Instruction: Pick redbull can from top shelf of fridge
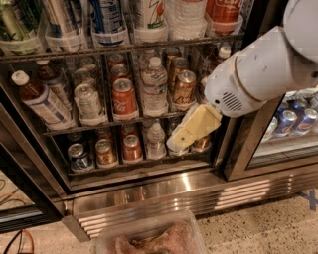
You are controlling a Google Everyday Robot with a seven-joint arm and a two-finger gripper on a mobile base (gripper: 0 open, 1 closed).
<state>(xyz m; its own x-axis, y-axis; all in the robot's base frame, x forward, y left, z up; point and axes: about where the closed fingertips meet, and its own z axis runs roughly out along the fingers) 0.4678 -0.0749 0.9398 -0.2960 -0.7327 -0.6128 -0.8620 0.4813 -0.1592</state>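
Observation:
The redbull can [106, 15], blue and silver with white lettering, stands in a clear holder on the top shelf [124, 48] of the fridge [164, 191], at the upper left of centre; its top is cut off by the frame edge. A striped silver-white can [62, 20] is to its left and a white can with a green-red logo [149, 12] to its right. My gripper [183, 139], cream-yellow on a white arm [258, 74], hangs in front of the lower shelves at the right, well below and to the right of the redbull can.
The middle rack holds a brown bottle [37, 96], soda cans and a water bottle [155, 84]; the bottom rack holds short cans [105, 151]. A black door post [248, 149] separates a second cooler with blue cans [290, 121]. A clear plastic bin [149, 235] is at the bottom.

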